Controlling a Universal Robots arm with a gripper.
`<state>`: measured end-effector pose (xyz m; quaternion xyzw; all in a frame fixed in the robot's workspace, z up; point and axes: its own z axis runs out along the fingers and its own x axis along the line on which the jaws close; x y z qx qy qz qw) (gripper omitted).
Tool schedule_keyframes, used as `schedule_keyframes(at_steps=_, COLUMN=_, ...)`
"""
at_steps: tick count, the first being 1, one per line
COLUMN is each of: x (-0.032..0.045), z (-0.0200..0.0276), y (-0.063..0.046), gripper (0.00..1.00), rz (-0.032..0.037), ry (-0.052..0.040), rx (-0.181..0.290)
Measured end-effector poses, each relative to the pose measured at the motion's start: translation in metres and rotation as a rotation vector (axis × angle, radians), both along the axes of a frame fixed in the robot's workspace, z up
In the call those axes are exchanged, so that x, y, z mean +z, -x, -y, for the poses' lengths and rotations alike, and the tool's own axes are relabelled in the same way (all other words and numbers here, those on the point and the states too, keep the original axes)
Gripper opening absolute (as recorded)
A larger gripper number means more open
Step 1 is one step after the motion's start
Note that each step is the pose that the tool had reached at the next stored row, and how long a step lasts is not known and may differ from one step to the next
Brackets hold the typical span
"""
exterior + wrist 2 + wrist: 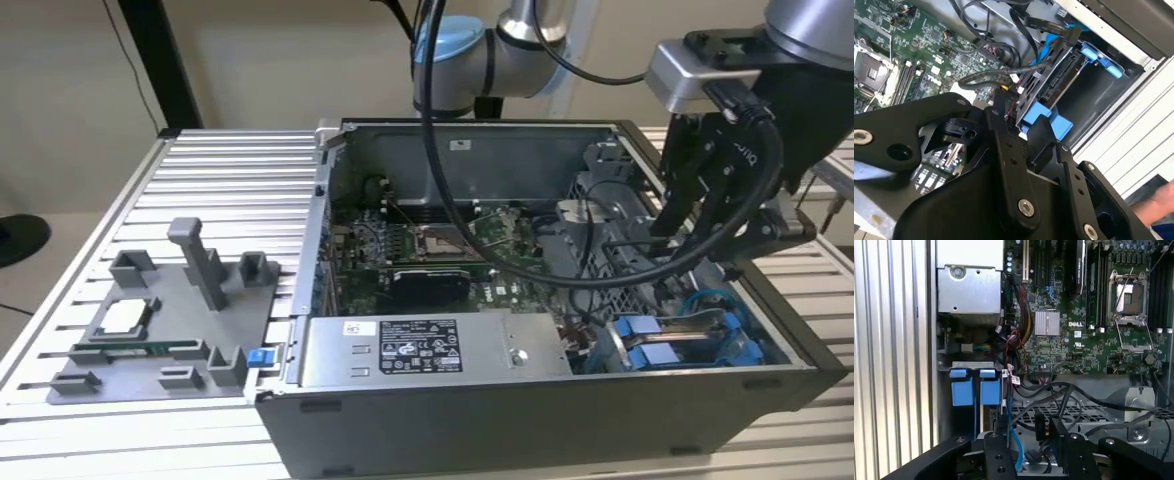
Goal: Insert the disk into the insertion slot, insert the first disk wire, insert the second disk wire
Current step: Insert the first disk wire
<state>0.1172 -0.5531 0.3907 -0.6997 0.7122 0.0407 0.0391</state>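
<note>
Though apparently sitting home already, showing the disk only edge-on in the second wrist view, clipped in its bright blue frame and lying inside the insertion slot, at the corner of the open computer case nearest the camera on the exterior view's right. Judging the first step as done, or close to it. Not managing to tell the two disk wires as plugged or unplugged, with loose black cables crowding the drive's connector end. Finding the gripper hanging just above that end in the first wrist view, with jaws partly apart and, as far as can be made out, clamping nothing, though passing close to the cables. Noting hard, flat surfaces all around: glossy blue plastic tabs, grey perforated sheet metal in the cage, a slim blue cable curling beside rubbery black ones. Further out, passing the green circuit board studded with sockets, the boxy grey power supply along the case's near edge, and a ribbed aluminium table carrying a grey moulded fixture towards its edge on the exterior view's left.
</note>
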Motion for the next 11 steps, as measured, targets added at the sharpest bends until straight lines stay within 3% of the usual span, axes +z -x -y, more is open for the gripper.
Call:
schedule_keyframes(at_steps=3, x=-0.0032, z=-0.0006, y=0.0003, gripper=0.0, rz=0.007, ry=-0.0044, rx=0.0)
schedule_keyframes(at_steps=5, x=-0.0044, z=-0.0008, y=0.0005, gripper=0.0, rz=0.0117, ry=-0.0139, rx=0.0)
schedule_keyframes(at_steps=11, x=-0.0067, z=-0.0012, y=0.0019, gripper=0.0, rz=0.0211, ry=-0.0693, rx=0.0)
